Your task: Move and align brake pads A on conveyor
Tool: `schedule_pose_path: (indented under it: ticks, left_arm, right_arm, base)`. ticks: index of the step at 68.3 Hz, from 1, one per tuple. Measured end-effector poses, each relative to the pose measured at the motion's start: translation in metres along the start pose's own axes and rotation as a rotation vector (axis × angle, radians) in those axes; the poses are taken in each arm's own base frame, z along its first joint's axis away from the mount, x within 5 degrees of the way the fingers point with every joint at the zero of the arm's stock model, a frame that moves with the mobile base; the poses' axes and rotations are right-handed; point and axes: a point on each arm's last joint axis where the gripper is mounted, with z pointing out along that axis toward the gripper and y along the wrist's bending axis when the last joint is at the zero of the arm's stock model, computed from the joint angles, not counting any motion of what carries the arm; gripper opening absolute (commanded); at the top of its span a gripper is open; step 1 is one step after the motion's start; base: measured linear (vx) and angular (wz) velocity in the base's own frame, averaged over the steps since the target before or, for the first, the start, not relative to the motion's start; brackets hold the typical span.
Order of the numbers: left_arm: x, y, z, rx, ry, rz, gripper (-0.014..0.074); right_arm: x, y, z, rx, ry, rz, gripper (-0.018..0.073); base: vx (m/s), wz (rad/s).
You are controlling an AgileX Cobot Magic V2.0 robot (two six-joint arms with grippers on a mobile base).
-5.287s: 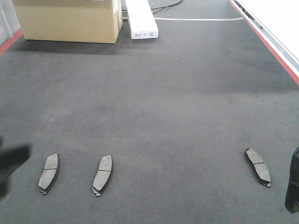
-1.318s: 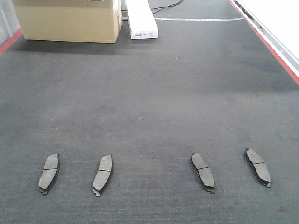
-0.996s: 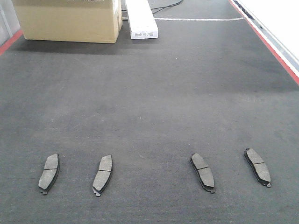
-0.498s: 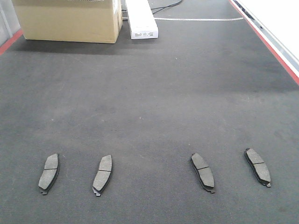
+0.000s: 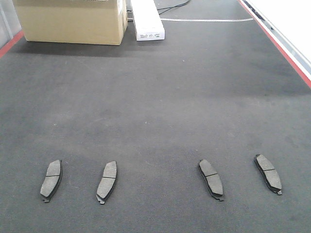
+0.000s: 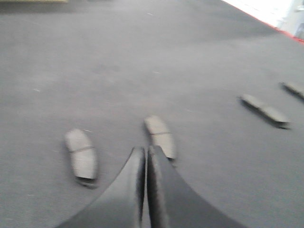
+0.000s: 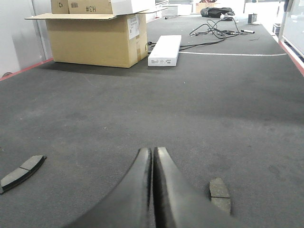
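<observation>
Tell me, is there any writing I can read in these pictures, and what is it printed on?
"#CH" – on the upper flap of the cardboard box, right wrist view.
Small white label on the box's corner: print too small to read.
Label on the end of the white box: too small to read.
Brake pads: no markings visible.
Left wrist view: blurred, no text.

Looking like a workshop or warehouse floor: open cardboard box, white carton and loose cables sitting on wide dark conveyor with red edge stripes.
</observation>
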Motion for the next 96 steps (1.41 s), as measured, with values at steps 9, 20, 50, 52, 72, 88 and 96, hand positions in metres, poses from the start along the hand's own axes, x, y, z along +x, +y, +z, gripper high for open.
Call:
schedule_pose_path:
  ticks: [9,20,50,52,72,88,96]
  left_arm:
    - [0.028,0.010,0.011,-0.114,-0.094,-0.014,-0.0007]
    - [0.059,0.020,0.018,-0.246,-0.193,-0.007,-0.0007]
    - [0.064,0.024,0.020,-0.313,-0.274,-0.010,-0.0006]
    - [0.064,0.024,0.020,-0.313,-0.274,-0.010,-0.0006]
    - [0.064,0.024,0.020,-0.313,-0.274,-0.010,-0.0006]
    - [0.064,0.024,0.020,-0.313,-0.274,-0.010,-0.0006]
    - [0.064,0.024,0.020,-0.313,-0.274,-0.010,-0.0006]
  right_arm:
    - [0.000,0.000,0.000,0.000,0.002,0.000,-0.0012]
    - [0.000,0.000,0.000,0.000,0.004,0.000,-0.0012]
    - [0.001,0.000,0.000,0.000,0.007,0.001,-0.0012]
    - [0.001,0.000,0.000,0.000,0.007,0.001,-0.0012]
    - [0.001,0.000,0.000,0.000,0.007,0.001,-0.0012]
    - [0.001,0.000,0.000,0.000,0.007,0.001,-0.0012]
    - [0.001,0.000,0.000,0.000,0.007,0.001,-0.0012]
  base:
    - [0.00,0.00]
    - [0.00,0.00]
    - [0.00,0.00]
    - [0.00,0.00]
    - [0.00,0.00]
    - [0.00,0.00]
    - [0.00,0.00]
